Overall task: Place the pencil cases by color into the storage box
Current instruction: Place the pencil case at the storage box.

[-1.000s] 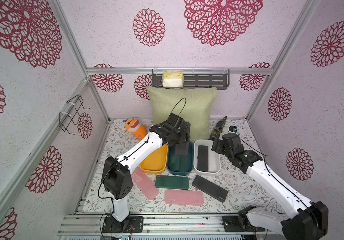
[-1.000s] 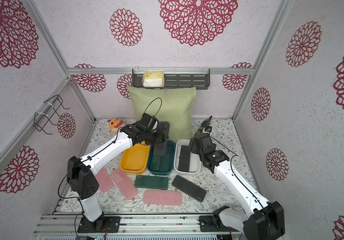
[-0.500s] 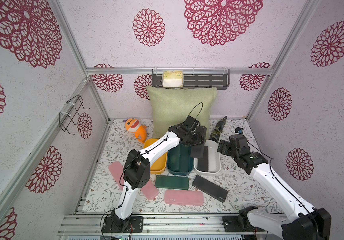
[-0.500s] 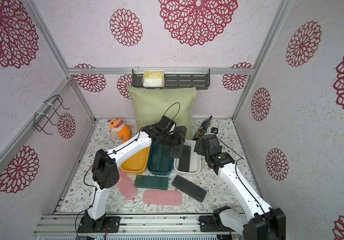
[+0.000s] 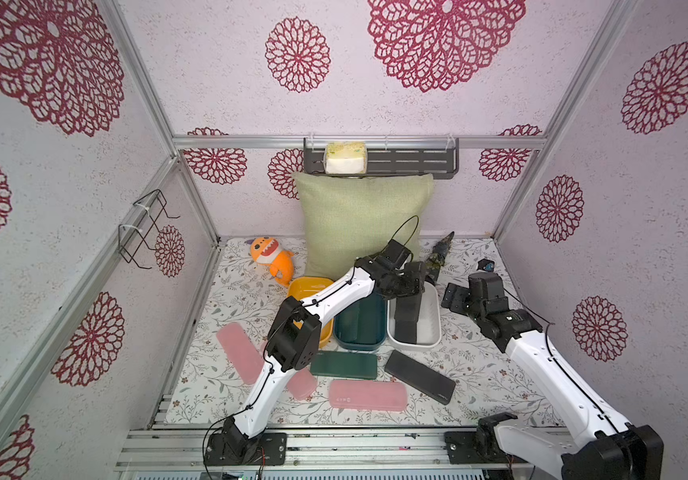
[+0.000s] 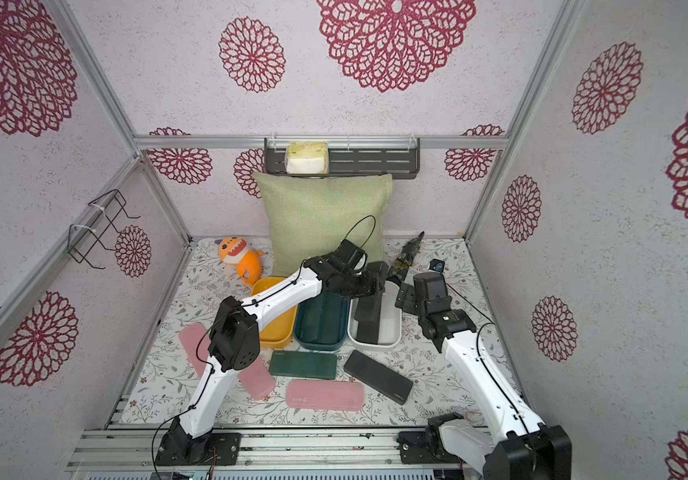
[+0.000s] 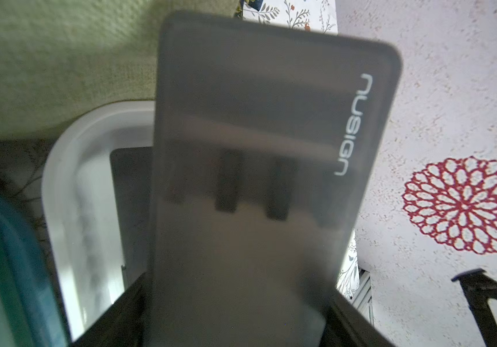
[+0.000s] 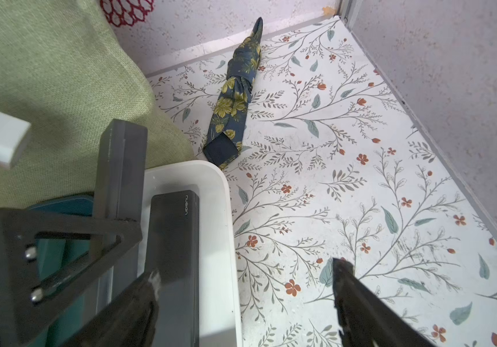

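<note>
My left gripper [image 5: 408,286] [image 7: 238,315] is shut on a black pencil case [image 5: 408,305] [image 7: 256,150], which is tilted up with its low end in the white tub [image 5: 434,316]. A second black case [image 5: 405,334] [image 8: 175,240] lies flat in that tub. The teal tub [image 5: 358,328] and yellow tub [image 5: 309,286] stand beside it. In front of them on the mat lie a green case [image 5: 343,364], a black case [image 5: 420,376] and three pink cases [image 5: 368,395], one half under the left arm. My right gripper [image 5: 452,297] [image 8: 247,270] is open and empty beside the white tub.
A green pillow [image 5: 358,220] leans on the back wall right behind the tubs. An orange plush [image 5: 271,262] sits at the back left. A folded floral umbrella [image 8: 235,99] lies at the back right. A wall shelf [image 5: 408,162] carries a sponge.
My left arm has swung right with the black case, from over the teal tub to the white tub. My right gripper has drawn back to the right, off the white tub.
</note>
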{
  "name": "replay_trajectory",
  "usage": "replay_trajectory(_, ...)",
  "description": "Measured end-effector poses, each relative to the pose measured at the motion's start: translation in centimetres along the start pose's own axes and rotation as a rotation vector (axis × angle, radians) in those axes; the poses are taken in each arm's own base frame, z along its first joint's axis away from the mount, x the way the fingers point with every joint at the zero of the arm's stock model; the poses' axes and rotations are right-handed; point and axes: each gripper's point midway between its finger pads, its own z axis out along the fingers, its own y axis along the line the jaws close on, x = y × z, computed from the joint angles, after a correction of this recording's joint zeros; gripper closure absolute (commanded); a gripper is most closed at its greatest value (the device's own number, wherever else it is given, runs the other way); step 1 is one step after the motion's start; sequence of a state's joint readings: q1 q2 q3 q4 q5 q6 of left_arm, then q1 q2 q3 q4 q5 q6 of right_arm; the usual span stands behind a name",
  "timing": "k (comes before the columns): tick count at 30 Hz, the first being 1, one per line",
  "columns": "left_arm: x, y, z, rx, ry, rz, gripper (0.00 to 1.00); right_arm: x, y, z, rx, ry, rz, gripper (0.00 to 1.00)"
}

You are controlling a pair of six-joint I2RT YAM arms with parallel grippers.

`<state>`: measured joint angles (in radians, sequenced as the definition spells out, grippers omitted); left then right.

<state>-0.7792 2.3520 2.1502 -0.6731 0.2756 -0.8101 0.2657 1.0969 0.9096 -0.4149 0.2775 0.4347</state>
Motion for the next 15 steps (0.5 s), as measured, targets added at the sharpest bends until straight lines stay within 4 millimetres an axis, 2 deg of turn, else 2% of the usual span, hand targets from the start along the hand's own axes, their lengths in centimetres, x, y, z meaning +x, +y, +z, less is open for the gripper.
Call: replay_trajectory(15, 0.7, 2.0, 2.8, -0.039, 0.026, -0.043, 0.53, 0.5, -0.6, 0.6, -0.018, 0.009, 0.009, 0.08)
